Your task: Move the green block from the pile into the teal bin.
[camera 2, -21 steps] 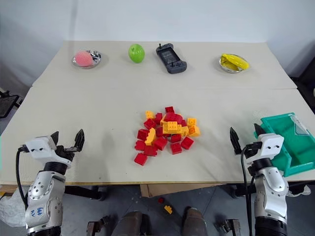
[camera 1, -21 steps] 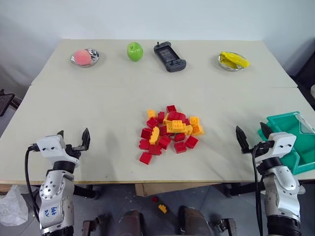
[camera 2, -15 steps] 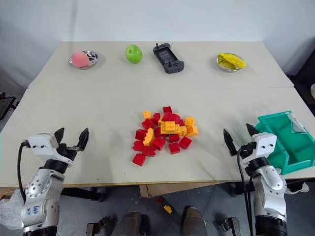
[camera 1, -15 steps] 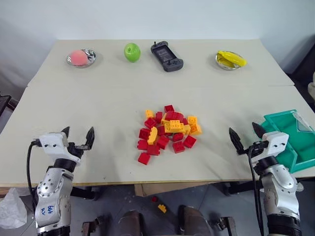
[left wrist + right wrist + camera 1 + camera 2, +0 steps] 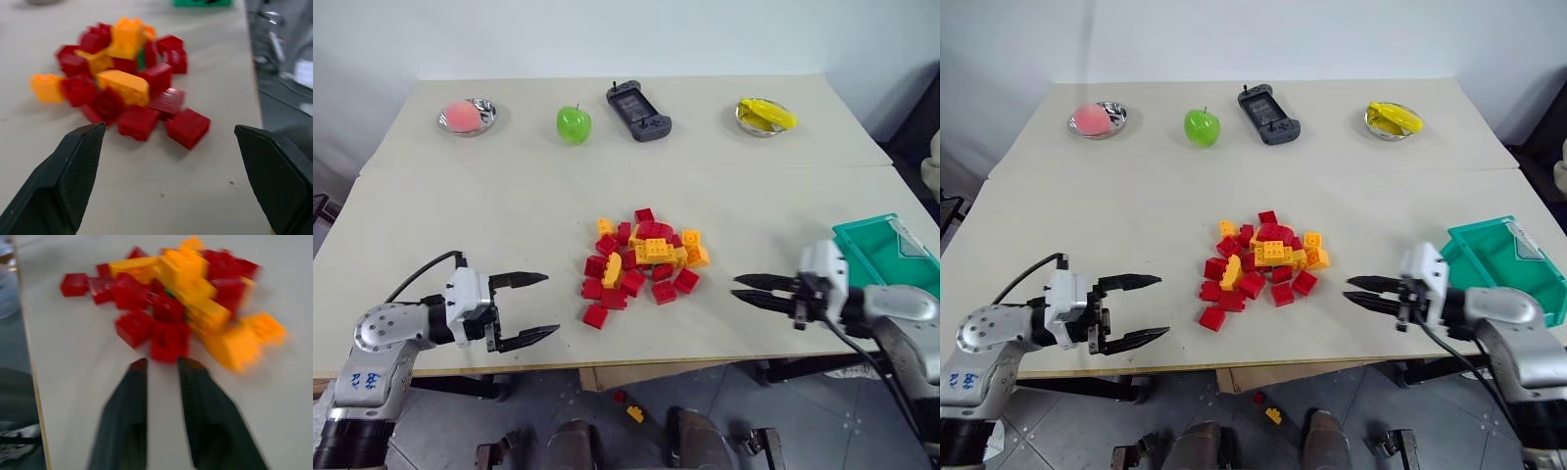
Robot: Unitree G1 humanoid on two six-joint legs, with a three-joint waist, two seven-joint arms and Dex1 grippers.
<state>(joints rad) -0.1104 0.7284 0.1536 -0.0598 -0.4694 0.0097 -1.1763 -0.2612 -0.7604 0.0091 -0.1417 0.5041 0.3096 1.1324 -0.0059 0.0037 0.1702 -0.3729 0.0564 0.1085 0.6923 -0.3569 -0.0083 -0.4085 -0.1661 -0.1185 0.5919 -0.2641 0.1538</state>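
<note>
Both arms swung inward, level toward your studded plastic pile [image 5: 644, 257] mid-frame: left gripper [image 5: 541, 306] spread wide, right gripper [image 5: 744, 287] nearly closed, empty.

Handwritten blue marks on left forearm shell [image 5: 369, 379], lower left of frame, look like "66" — rest not legible.

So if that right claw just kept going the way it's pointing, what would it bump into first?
Most likely the pile: the right gripper points across the table at its near red bricks, nothing between.
</note>
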